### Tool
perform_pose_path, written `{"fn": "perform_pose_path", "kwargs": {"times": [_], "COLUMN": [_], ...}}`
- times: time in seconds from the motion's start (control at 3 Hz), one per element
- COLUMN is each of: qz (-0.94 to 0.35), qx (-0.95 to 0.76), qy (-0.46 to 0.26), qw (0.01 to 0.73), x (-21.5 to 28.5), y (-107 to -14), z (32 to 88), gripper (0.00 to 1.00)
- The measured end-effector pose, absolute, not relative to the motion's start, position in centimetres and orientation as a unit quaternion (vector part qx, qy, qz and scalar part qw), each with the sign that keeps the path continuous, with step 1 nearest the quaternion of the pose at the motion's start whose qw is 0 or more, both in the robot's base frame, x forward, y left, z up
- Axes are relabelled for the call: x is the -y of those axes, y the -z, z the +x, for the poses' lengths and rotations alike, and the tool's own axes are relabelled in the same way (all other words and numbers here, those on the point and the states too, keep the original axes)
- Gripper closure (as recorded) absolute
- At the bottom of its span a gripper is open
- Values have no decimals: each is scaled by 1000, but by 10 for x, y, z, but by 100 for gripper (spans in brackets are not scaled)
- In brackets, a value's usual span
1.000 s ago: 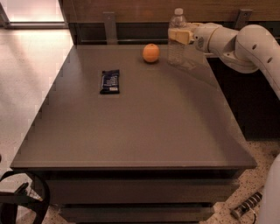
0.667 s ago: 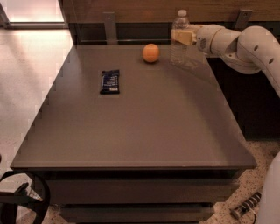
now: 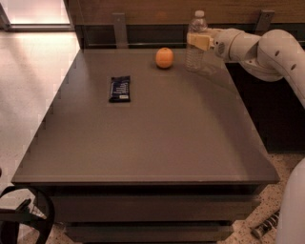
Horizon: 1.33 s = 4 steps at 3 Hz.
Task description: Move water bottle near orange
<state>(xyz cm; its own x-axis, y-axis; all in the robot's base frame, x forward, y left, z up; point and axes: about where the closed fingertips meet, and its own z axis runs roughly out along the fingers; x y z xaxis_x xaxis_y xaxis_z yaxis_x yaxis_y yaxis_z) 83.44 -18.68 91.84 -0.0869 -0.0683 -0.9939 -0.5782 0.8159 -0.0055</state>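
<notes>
Camera view has the gripper point(image 3: 197, 41) at the far right corner of the table point(image 3: 167, 128), closed around the middle of the water bottle point(image 3: 194, 58) at about label height. One beige finger lies across the front of the bottle, so I read it as a firm grasp.

The bottle is upright, just right of the orange point(image 3: 164, 57), with a small strip of table showing between them. I can't tell whether its base is resting on the table or hanging slightly above it.

Stuff I'd worry about:
- The orange is round and free. If the bottle or the gripper bumps it on the way in, it rolls off, and then "near" is gone.
- The bottle is tall, thin and looks mostly empty, so it probably weighs almost nothing. Letting go while it's tilted, or dragging a finger on the way out, could tip it over, maybe right into the orange.
- It's close to the back edge, so a shove the wrong way could push it off.
- Squeezing soft ribbed plastic too hard could make it buckle and slip.

The bottle itself is clear and ribbed, with a white cap point(image 3: 199, 14), and it's easily the tallest thing there. The dark snack bar point(image 3: 119, 88) sits well off to the left, out of the way.
</notes>
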Motion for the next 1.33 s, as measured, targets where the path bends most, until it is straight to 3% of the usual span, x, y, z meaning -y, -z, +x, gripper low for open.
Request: {"fn": "perform_pose_path", "kwargs": {"times": [0.33, 1.33], "qz": [-228, -229], "qx": [-709, -709], "qy": [-200, -203], "qw": [636, 635], "x": [187, 182], "y": [-919, -918], "z": [834, 835], "gripper": [87, 8]}}
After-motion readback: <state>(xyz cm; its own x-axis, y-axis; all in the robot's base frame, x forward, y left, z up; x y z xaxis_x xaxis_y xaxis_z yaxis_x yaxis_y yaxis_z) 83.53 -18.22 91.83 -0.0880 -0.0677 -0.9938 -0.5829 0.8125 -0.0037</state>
